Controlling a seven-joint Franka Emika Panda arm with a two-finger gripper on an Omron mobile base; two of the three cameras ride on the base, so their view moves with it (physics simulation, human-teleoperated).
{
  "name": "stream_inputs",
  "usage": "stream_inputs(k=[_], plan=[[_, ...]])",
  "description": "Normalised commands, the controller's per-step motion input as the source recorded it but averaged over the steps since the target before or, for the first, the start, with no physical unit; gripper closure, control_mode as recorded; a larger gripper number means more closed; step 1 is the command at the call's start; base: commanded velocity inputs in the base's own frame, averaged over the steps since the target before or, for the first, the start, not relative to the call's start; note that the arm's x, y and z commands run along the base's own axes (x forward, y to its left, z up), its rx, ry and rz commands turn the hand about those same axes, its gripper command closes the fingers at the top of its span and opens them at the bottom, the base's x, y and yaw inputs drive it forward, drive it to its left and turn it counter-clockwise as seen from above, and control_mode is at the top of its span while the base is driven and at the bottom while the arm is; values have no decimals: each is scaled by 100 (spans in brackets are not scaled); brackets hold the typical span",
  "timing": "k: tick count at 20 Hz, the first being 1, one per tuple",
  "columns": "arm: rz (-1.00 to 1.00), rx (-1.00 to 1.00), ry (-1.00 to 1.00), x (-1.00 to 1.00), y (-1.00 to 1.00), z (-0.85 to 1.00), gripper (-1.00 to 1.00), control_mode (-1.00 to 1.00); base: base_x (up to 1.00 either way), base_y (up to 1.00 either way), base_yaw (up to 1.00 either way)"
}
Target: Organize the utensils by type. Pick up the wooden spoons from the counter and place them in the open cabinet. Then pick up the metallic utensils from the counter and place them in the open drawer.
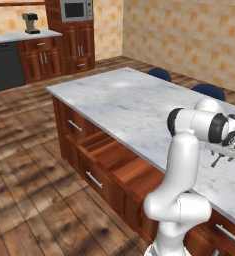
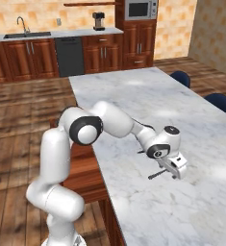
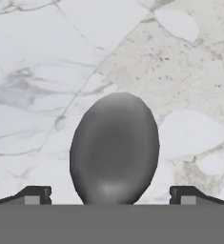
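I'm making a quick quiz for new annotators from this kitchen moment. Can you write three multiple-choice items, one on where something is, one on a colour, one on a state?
1. Where does the grey spoon head lie?
A. on the marble counter, between the open fingertips
B. in the drawer
C. on the floor

2. What colour are the stools at the counter's far side?
A. red
B. blue
C. white

3. How is the drawer under the counter?
A. shut
B. taken out
C. pulled open

Answers: 1 A, the hand view shows the head on marble between the gripper tips. 2 B, dark blue seats show in both base views. 3 C, its wooden inside is exposed in the left base view.
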Motion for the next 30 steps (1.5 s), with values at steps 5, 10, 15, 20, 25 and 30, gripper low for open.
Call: stream_inputs(k=[5,10,15,20,25,30], plan=[[-4,0,0,20,-1,-18,-100,-100,0,0,0],[-5,0,0,23,0,-22,-100,-100,0,0,0],[-4,0,0,22,-1,-23,-100,-100,0,0,0],[-1,0,0,23,-3,-14,-100,-100,0,0,0],[0,-1,0,23,0,-19,-100,-100,0,0,0],[0,-1,0,11,-1,-37,-100,-100,0,0,0]])
